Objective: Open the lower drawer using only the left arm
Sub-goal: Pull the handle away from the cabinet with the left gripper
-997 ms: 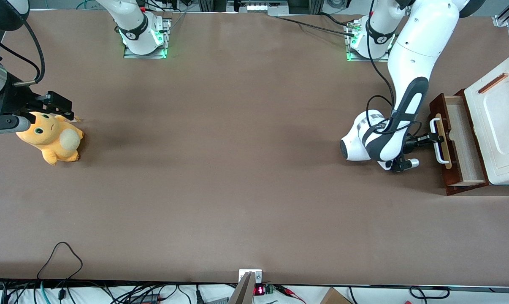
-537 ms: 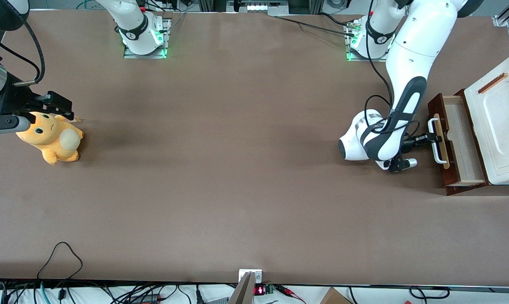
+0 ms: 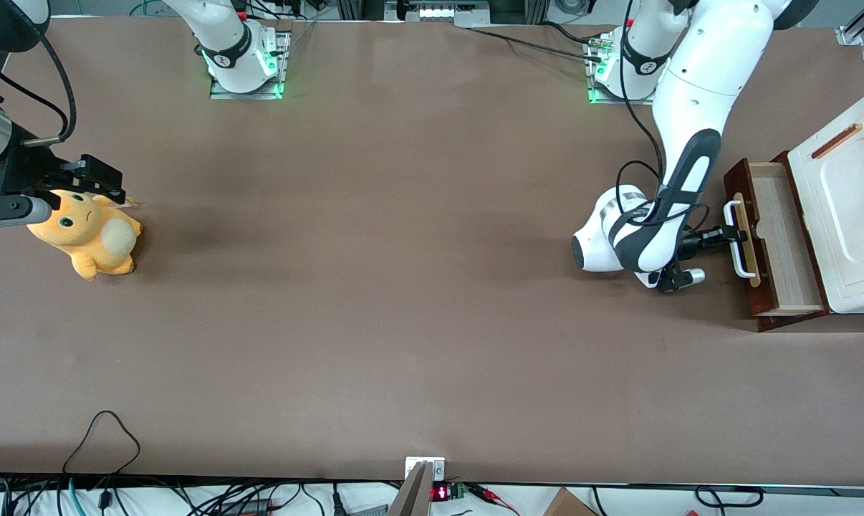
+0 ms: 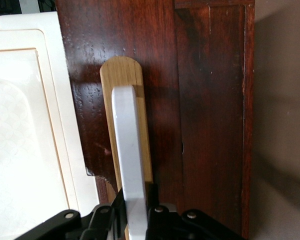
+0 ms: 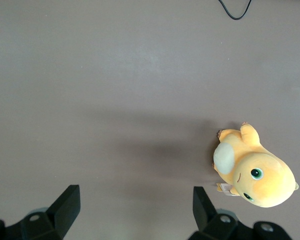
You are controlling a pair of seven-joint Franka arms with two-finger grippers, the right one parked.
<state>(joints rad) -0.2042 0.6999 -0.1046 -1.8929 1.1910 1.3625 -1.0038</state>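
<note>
The lower drawer (image 3: 779,240) stands pulled partway out of the white-topped cabinet (image 3: 847,215), its pale wood inside showing. Its white loop handle (image 3: 734,240) sits on a pale wood strip (image 3: 747,240) across the dark reddish-brown front (image 4: 210,110). The left arm (image 3: 690,143) reaches down in front of the drawer. My gripper (image 3: 726,235) is shut on the white handle (image 4: 130,165), with a black finger (image 4: 165,210) pressed against each side of the bar.
An orange plush toy (image 3: 88,236) lies toward the parked arm's end of the table. The brown table (image 3: 403,287) stretches between it and the drawer. Cables (image 3: 102,437) trail over the table edge nearest the front camera.
The gripper has drawn back from the cabinet, holding the handle, and the drawer has slid a little farther out.
</note>
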